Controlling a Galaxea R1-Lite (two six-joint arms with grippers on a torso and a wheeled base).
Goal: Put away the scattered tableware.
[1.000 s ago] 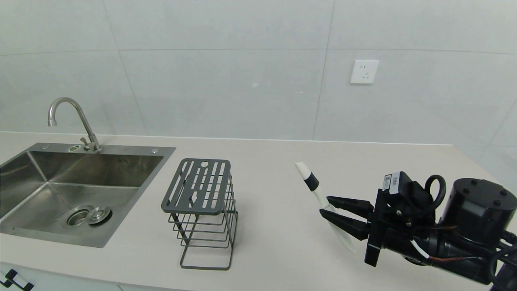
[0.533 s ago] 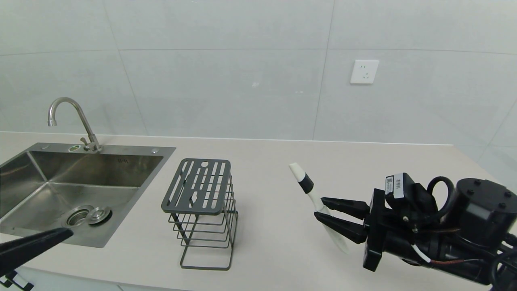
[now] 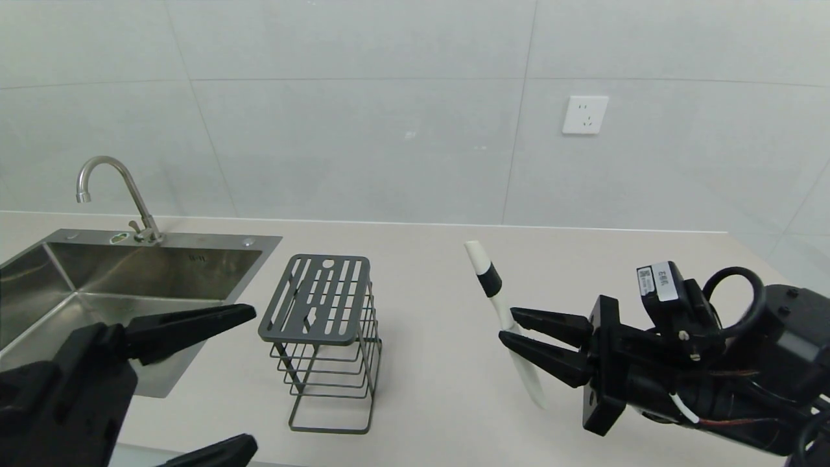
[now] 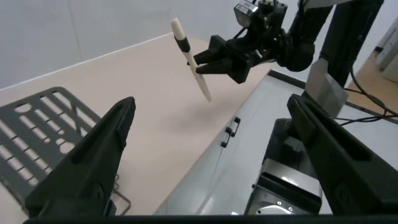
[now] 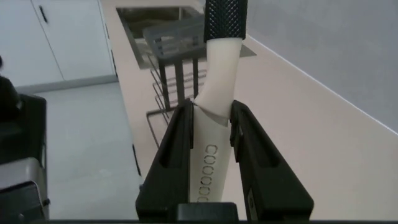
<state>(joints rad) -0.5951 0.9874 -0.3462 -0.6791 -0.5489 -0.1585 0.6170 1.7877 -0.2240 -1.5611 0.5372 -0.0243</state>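
Observation:
My right gripper [image 3: 510, 327] hovers above the right part of the countertop, shut on a white utensil [image 3: 493, 305] that has a black band near its upper end. The utensil stands tilted, with its flat white tip [image 3: 533, 389] pointing down well above the counter. In the right wrist view both fingers [image 5: 180, 134] clamp the white shaft [image 5: 217, 81]. The left gripper [image 3: 253, 376] is open at the lower left, beside a dark wire rack [image 3: 318, 305] with a slotted top. The left wrist view shows the rack [image 4: 43, 130] close by, with the right gripper [image 4: 199, 64] and utensil [image 4: 186, 53] farther off.
A steel sink [image 3: 162, 266] with a curved faucet [image 3: 117, 188] takes up the counter's left end. A white wall socket [image 3: 585, 115] sits on the tiled wall. Bare countertop [image 3: 434, 363] lies between the rack and the right gripper. The counter's front edge runs close below the rack.
The left gripper has moved into view at the lower left, fingers apart. The right gripper has shifted slightly left and up, tipping the utensil more upright.

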